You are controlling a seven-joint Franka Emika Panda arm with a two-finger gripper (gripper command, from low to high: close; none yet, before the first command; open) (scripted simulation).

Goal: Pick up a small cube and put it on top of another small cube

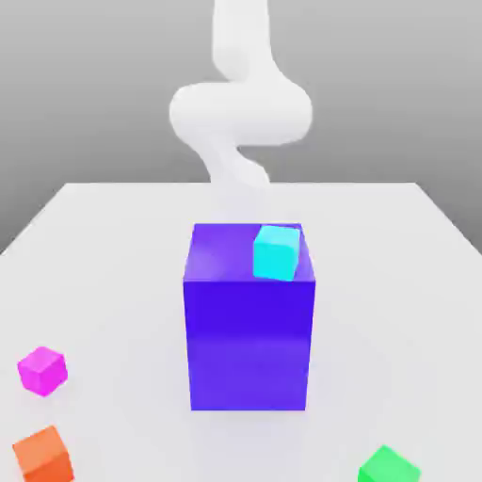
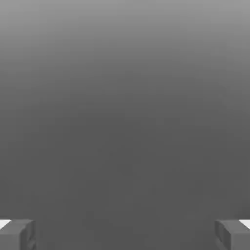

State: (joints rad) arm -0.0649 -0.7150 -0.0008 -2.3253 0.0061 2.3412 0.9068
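Pale, smooth tabletop (image 1: pixel 122 282) spreads beneath a tall blue-violet block (image 1: pixel 249 329), the landmark. On its top sits a glossy cyan cube (image 1: pixel 277 253). Toward the exterior view's left of the block lies the small magenta-pink cube (image 1: pixel 42 371), with an orange cube (image 1: pixel 44 456) nearer the camera; a green cube (image 1: pixel 388 466) lies toward the right. The pincer (image 2: pixel 125 235) is spread wide.

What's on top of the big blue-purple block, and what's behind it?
A small cyan cube sits on top of the blue-violet block, near the exterior view's right edge of it. The block hides the floor right behind it, so I can't tell what's there.
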